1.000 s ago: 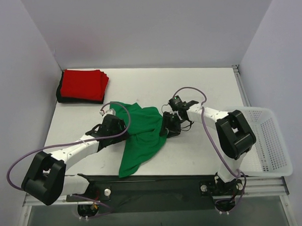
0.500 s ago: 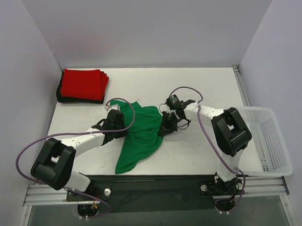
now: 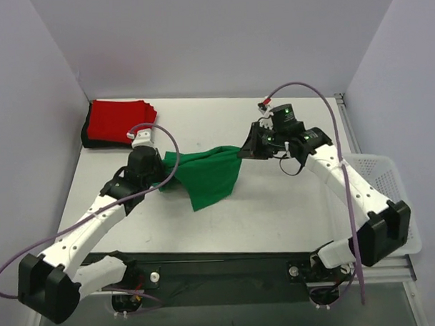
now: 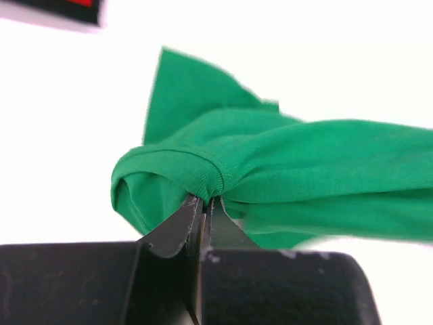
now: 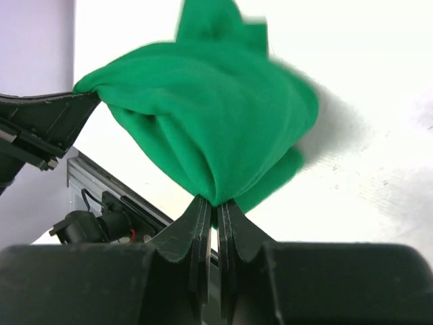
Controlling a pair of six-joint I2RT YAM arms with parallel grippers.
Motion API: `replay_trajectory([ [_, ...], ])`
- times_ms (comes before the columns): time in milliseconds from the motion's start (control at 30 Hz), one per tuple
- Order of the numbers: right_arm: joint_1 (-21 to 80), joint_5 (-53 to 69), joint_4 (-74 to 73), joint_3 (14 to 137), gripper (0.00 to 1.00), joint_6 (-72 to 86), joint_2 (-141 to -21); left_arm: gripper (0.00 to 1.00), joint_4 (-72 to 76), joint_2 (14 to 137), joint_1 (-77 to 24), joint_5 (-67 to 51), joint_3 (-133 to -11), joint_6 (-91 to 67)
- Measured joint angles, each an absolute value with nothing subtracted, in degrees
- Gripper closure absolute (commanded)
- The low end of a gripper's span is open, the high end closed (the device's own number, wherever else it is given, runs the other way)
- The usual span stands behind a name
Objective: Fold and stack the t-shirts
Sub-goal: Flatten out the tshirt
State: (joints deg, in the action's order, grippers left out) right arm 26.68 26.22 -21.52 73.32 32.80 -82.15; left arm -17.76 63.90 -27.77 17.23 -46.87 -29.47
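Observation:
The bright green t-shirt (image 3: 207, 174) hangs stretched between both grippers above the middle of the table. My left gripper (image 3: 162, 165) is shut on its left end, and the left wrist view shows the cloth (image 4: 270, 169) bunched at the closed fingertips (image 4: 203, 200). My right gripper (image 3: 243, 150) is shut on the right end; in the right wrist view the shirt (image 5: 216, 122) hangs gathered from the closed fingertips (image 5: 218, 203). A folded red t-shirt (image 3: 119, 121) lies on a black one (image 3: 88, 141) at the far left corner.
A white mesh basket (image 3: 390, 207) stands off the table's right edge. Grey walls close in the left, back and right sides. The table's front rail (image 3: 221, 266) runs between the two arm bases.
Both grippers shut on the green t-shirt and lifted it off the table, moving apart and toward the back. The shirt now hangs taut between them instead of lying crumpled.

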Motion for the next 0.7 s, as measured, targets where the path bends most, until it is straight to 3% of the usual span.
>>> replay_trajectory([
  [367, 27.0, 21.0, -35.6, 89.5, 1.0, 25.3, -67.3, 0.97, -35.0, 45.1, -27.8, 15.9, -59.5, -29.6],
  [600, 18.1, 26.1, -37.6, 92.8, 1.0, 25.4, -70.0, 0.92, -33.3, 45.6, -26.7, 9.8, -61.5, -28.4],
  [633, 16.9, 26.6, -37.5, 92.7, 1.0, 25.3, -72.1, 0.86, -32.4, 48.0, -25.3, 7.4, -61.3, -27.4],
  [667, 15.8, 27.3, -37.1, 92.7, 1.0, 25.1, -74.9, 0.68, -31.7, 50.3, -22.5, 5.7, -61.2, -26.7],
  [700, 15.2, 27.6, -36.6, 92.8, 0.92, 24.9, -77.3, 0.56, -30.6, 53.6, -20.1, 3.5, -61.2, -26.0],
])
